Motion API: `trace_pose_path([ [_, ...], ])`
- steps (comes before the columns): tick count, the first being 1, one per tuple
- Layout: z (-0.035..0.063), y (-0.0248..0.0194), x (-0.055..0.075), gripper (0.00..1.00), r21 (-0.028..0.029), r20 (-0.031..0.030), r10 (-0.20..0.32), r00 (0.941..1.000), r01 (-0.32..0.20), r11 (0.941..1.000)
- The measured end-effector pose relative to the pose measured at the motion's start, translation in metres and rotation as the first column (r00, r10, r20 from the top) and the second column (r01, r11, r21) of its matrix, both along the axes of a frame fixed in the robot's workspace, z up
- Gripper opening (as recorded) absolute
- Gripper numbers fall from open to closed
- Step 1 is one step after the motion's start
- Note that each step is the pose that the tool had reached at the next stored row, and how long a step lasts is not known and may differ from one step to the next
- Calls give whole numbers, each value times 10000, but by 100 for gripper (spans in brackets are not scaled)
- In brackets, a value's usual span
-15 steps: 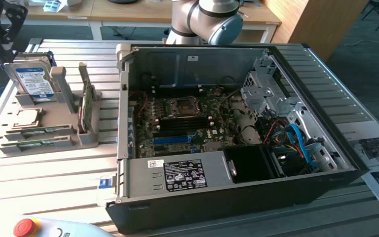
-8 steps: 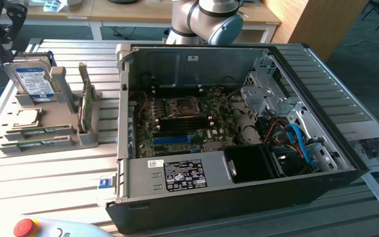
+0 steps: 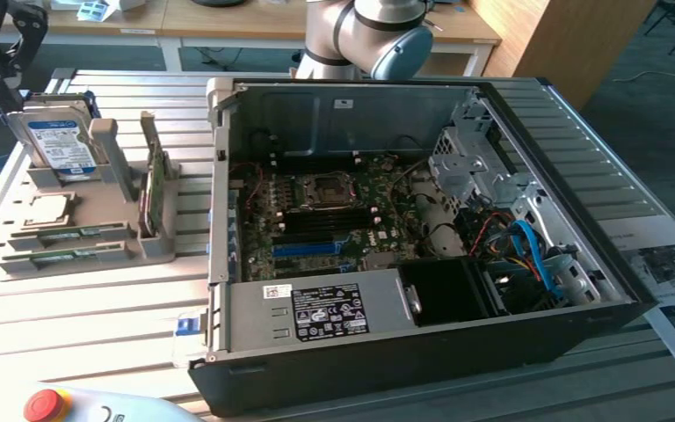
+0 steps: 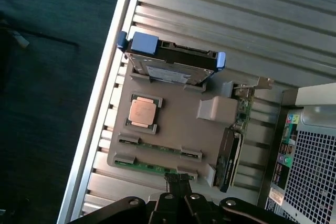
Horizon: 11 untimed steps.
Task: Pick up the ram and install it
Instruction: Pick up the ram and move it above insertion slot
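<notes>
Ram [image 4: 152, 166] is standing on edge in its slot on the grey holder [image 4: 178, 124], at the end away from the hard drive [image 4: 170, 61]. Small clips are propping it, likely so it is sitting at a known spot for picking. Gripper [image 4: 178, 178] is hovering above that end of the holder, jaws pressed together and carrying nothing. Computer case [image 3: 431, 352] is lying on the tabletop [image 3: 80, 325] with its side off and its motherboard [image 3: 326, 220] facing up, presumably so the memory slots are reachable from above.
</notes>
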<state>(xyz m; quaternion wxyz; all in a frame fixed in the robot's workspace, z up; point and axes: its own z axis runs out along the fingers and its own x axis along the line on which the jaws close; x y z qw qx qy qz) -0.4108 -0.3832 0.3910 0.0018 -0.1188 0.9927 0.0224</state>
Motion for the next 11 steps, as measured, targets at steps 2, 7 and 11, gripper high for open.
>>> trace_pose_path([
  [2, 0, 0, 0, 11, 0, 0, 209, 9998, -209, 9998],
  [7, 0, 0, 0, 11, -1, 0, 770, 9970, -770, 9970],
  [11, 0, 0, 0, 11, 0, -1, 1238, 9923, -1238, 9923],
])
